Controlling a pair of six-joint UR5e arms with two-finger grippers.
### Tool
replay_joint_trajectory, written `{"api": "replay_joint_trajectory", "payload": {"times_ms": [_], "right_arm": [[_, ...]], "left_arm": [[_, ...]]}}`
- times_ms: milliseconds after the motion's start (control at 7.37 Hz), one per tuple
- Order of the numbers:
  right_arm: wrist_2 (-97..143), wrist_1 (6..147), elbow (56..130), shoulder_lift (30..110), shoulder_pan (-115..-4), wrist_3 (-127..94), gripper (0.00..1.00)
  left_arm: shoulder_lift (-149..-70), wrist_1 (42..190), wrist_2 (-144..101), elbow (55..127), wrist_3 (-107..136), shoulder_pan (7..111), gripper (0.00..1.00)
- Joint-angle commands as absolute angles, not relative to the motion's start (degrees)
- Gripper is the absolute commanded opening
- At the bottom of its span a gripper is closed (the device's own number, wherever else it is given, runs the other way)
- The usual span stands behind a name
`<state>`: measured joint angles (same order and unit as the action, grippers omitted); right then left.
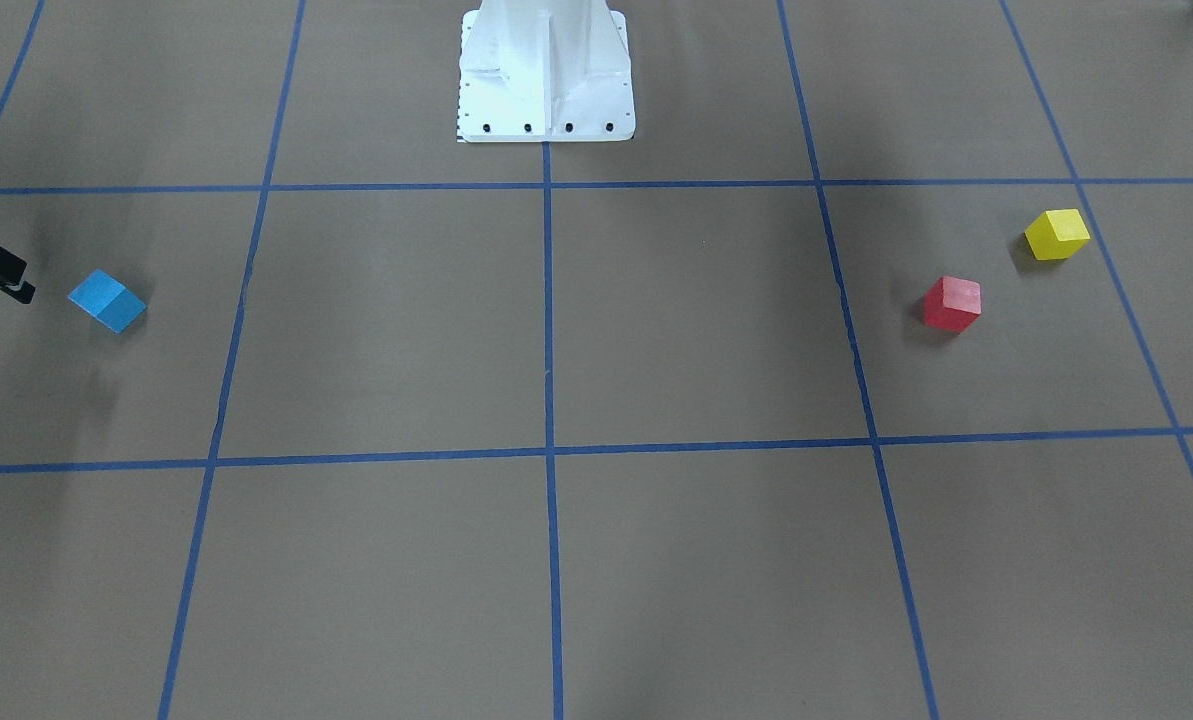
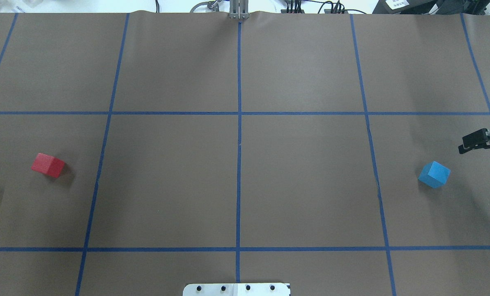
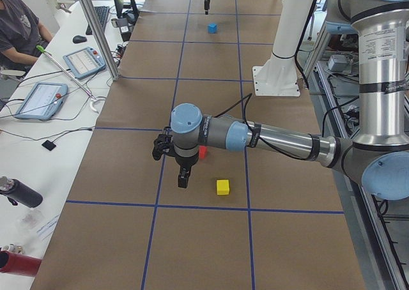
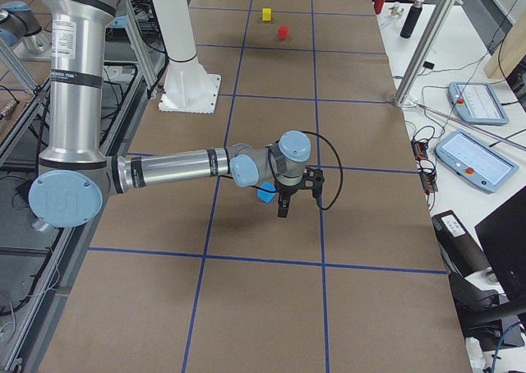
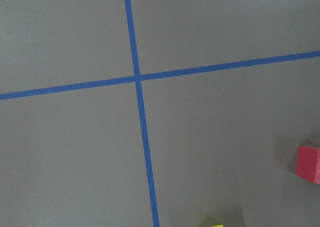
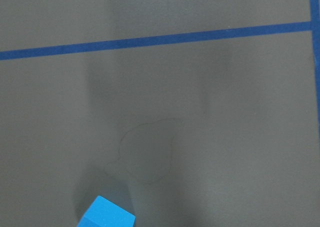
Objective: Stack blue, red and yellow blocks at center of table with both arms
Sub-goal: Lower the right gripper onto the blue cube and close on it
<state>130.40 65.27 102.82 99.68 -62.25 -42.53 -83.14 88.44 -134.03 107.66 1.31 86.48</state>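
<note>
I am watching the right gripper [image 2: 475, 142] hovering above the far right part of the table [image 2: 302, 185]. It is gripping nothing, and its jaws are wide open. The blue block [image 2: 434, 174] is lying on the brown surface just left of that gripper and nearer the robot, apart from it. In the right wrist view the block is only peeking in at the bottom edge.

I am seeing the left gripper [image 3: 183, 175] only from the left side camera. It is pointing down over the left end of the table, and I cannot tell whether it is parted or closed. The red block [image 2: 47, 165] is sitting just beyond its wrist, partly hidden by the arm. The yellow block [image 1: 1056, 234] is resting near it on the robot's side. Red and yellow are lying close together but not touching, with yellow further left and nearer the robot. Blue is sitting well apart from them, across the table. The white base plate [image 2: 236, 289] is showing at the near edge, in the middle.
</note>
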Motion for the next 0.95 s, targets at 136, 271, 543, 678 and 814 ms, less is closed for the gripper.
{"api": "replay_joint_trajectory", "payload": {"times_ms": [136,271,543,678,814], "right_arm": [[127.1,60.82,104.75,102.22,-56.53,-58.02,0.98],[125.78,60.82,105.03,102.22,-55.12,-63.58,0.98],[123.76,58.21,105.12,102.13,-52.14,-73.77,0.98],[122.44,57.49,105.03,102.13,-50.38,-77.92,0.98],[122.26,57.39,104.77,102.13,-50.01,-78.13,0.98]], "left_arm": [[-83.14,88.42,-134.12,107.75,1.32,86.48,1.0],[-83.14,88.42,-134.12,107.75,1.41,86.48,1.0],[-83.14,88.42,-134.12,107.75,1.41,86.48,1.0],[-83.14,88.42,-134.12,107.75,1.41,86.48,1.0],[-83.14,88.42,-134.12,107.75,1.41,86.48,1.0]]}}
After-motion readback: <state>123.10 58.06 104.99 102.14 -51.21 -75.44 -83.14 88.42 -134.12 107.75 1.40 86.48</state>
